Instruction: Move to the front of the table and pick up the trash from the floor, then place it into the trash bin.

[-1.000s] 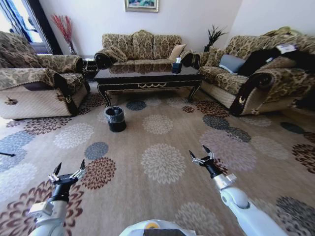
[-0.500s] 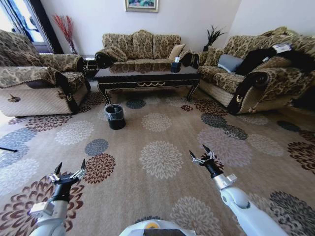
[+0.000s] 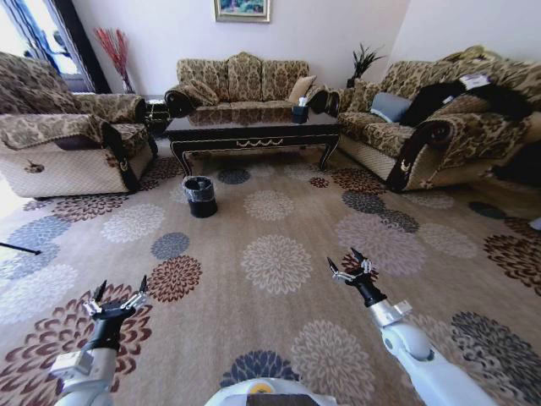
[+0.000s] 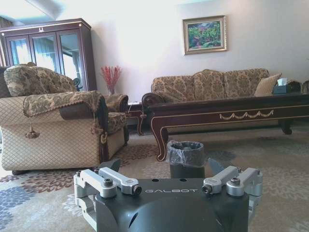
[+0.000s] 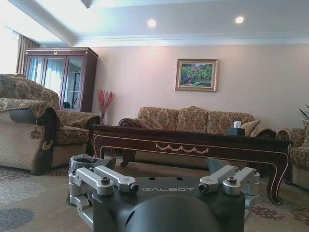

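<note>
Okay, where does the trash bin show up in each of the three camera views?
Head view: the trash bin stands on the carpet, upper left of centre, before the table's left front corner.
Left wrist view: the bin sits at centre, just above the gripper body.
Right wrist view: the bin is at lower left.
Shared landmark: the table behind it.

Trash bin (image 3: pixel 200 195) on carpet (image 3: pixel 279 271) before table (image 3: pixel 251 132), left end.

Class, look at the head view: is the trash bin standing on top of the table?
No, the trash bin stands on the carpet in front of the table.
</note>
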Controlling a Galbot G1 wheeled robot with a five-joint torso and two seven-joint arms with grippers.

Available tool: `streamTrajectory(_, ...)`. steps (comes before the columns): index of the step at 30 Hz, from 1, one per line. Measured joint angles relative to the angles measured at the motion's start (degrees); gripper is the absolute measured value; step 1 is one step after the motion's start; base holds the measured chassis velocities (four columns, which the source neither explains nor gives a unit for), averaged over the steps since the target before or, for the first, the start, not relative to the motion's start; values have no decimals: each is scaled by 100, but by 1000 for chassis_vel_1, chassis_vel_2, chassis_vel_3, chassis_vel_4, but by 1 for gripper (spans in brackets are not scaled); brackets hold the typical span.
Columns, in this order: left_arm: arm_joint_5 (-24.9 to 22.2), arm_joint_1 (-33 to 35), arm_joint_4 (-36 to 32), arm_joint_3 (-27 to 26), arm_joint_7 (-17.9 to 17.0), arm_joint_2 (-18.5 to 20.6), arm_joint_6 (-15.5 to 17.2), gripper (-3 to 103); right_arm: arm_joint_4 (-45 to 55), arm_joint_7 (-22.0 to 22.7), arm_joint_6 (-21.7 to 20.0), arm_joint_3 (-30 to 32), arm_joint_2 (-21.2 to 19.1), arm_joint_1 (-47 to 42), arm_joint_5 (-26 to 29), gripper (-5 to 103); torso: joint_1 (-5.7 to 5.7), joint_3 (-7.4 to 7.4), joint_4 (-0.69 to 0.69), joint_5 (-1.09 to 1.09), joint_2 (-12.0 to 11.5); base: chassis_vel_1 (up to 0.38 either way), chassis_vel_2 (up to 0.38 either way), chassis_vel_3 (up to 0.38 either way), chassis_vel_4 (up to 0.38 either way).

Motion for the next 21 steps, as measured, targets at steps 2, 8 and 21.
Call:
streamTrajectory(2,1,0,0,2,1,-4,-1,100,0,-8,3,11,0,-9,0,100,0,0,-1,0,0,130,-133,-127,130)
streamTrajectory(8,13,-7,-1,14,2,-21,-2,100,-11,-82,13,41,-5,-32,4,100,3,4,1,0,-1,21,-32,-25,20)
streamTrajectory(21,46,-3,69,41,-21,-41,-8,100,58,71,-242,-2,-16,-27,18,100,3,3,0,0,-1,0,0,0,0)
